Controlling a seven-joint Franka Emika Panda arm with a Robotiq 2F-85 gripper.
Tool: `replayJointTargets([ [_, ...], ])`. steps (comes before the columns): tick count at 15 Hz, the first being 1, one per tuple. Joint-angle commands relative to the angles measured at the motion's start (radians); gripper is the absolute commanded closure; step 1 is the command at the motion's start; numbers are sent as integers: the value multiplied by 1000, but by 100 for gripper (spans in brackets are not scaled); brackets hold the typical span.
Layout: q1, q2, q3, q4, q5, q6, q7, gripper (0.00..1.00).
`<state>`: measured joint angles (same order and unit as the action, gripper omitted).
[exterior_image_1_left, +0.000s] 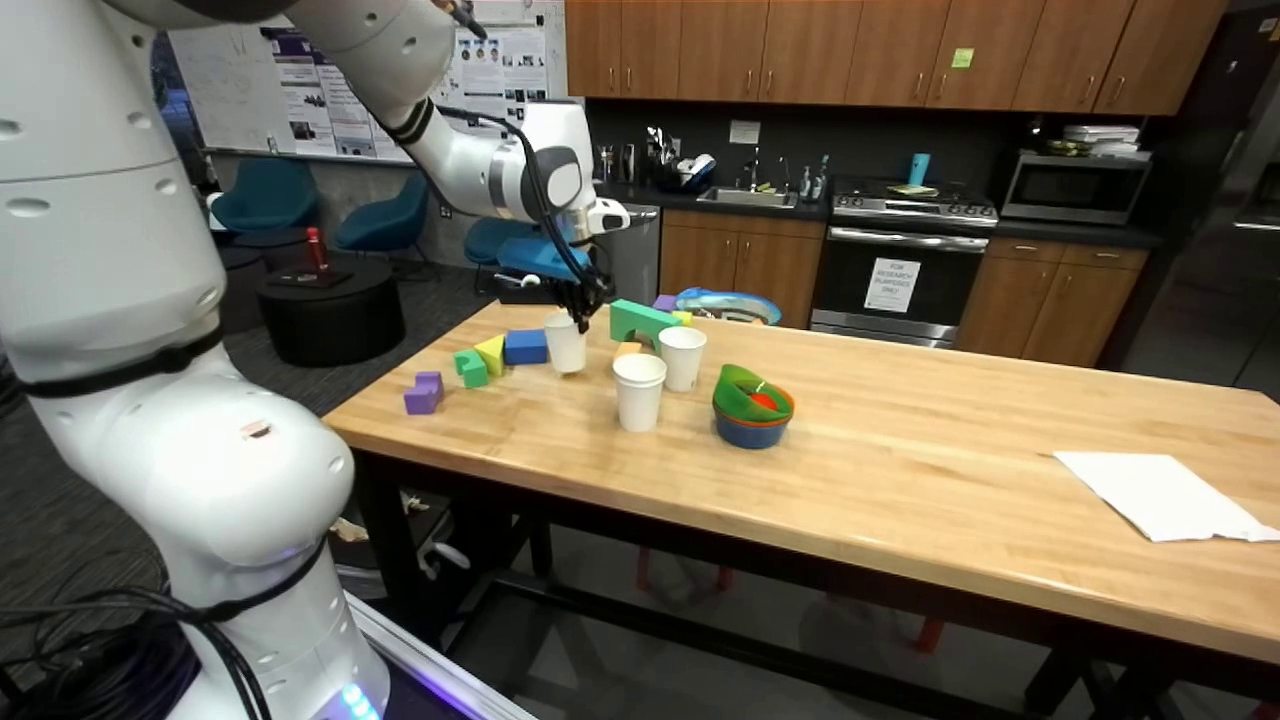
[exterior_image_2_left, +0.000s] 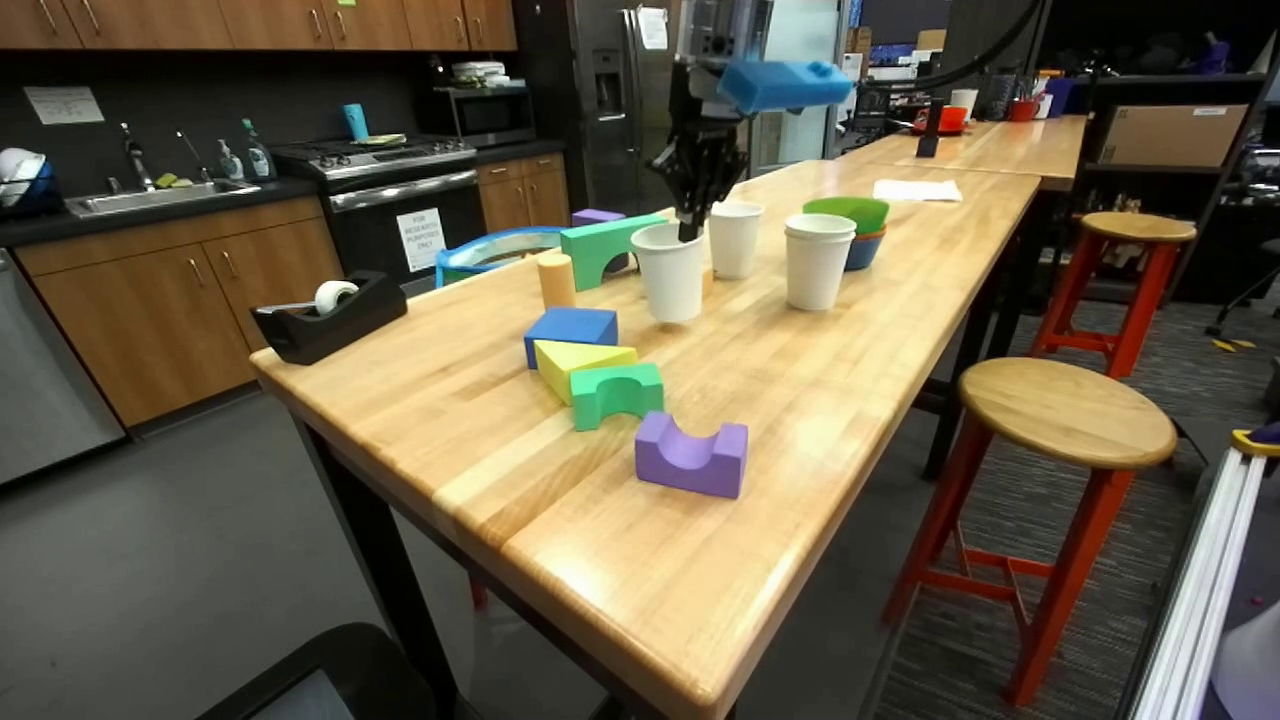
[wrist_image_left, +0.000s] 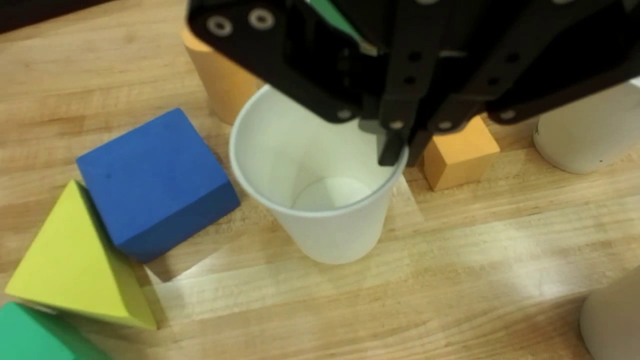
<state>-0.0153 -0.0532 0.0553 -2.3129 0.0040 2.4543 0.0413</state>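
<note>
My gripper (wrist_image_left: 404, 155) is shut on the right wall of a white paper cup (wrist_image_left: 332, 237), with one finger inside the rim and one outside. The cup is upright and looks empty inside. It also shows in both exterior views (exterior_image_1_left: 562, 350) (exterior_image_2_left: 670, 285). I cannot tell for sure whether its base touches the table. A small orange block (wrist_image_left: 462, 152) lies just beyond the outer finger. A blue block (wrist_image_left: 157, 182) and an orange cylinder (wrist_image_left: 225, 85) stand on the cup's other side. A yellow triangular block (wrist_image_left: 75, 265) lies against the blue one.
More white cups (exterior_image_1_left: 682, 358) (exterior_image_1_left: 638, 405) stand close by, beside stacked bowls (exterior_image_1_left: 750, 432). A long green arch (exterior_image_2_left: 605, 245) stands behind the held cup. A small green arch (exterior_image_2_left: 617, 395), a purple block (exterior_image_2_left: 690, 460), a tape dispenser (exterior_image_2_left: 330, 315) and white paper (exterior_image_1_left: 1160, 495) are on the table.
</note>
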Motion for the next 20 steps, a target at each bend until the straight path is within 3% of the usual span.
replayJointTargets([
  [1,22,-172,-7,-29,-5,-122,-18,99],
  [5,21,-323,-9,-25,-29,-229,-23,99],
  [8,9,-388,-32,-18,-42,-242,-50,99],
  [20,-40,-415,-265,-49,58,-218,-258,99],
])
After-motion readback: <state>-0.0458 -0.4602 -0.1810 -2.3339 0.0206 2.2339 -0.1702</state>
